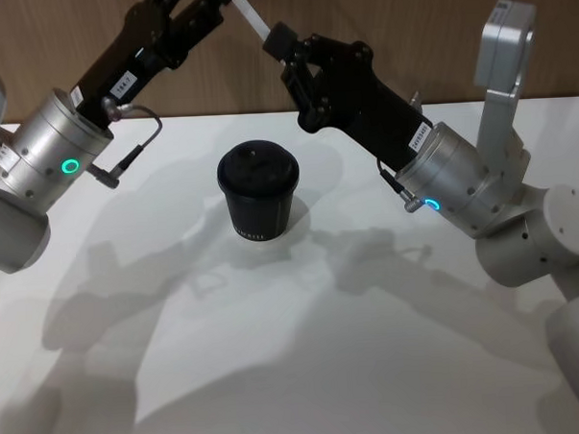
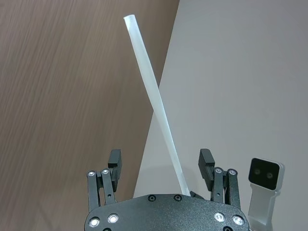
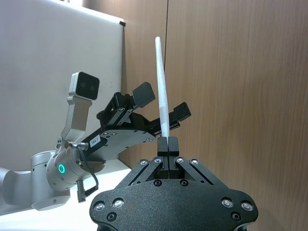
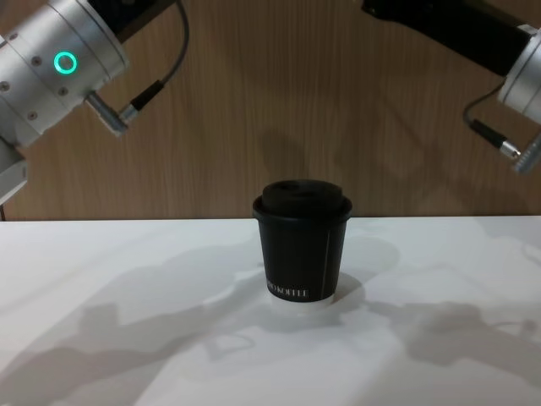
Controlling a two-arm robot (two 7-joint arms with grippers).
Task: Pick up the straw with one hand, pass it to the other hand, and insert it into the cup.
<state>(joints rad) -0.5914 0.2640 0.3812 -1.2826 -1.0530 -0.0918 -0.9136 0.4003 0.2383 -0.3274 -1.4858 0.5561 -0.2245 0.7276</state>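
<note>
1. two grippers meet high above the cup [image 1: 258, 194] and a little behind it; the left gripper [image 2: 161, 158] reaches in from the cup's left and the right gripper [image 3: 167, 144] from its right.
2. right gripper: its fingers are pinched tight on the straw [image 2: 154, 96] near one end, so this claw alone has hold of it.
3. left gripper: its fingers are spread wide, one on each side of the straw. the straw crosses the gap at a slant, and neither pad touches it.
4. the straw is up in the air — well apart from the cup, with its free end reaching past the left fingertips.
5. the cup stands upright on the white table [image 1: 372, 348] with its domed lid on. its white lettering faces the robot.
</note>
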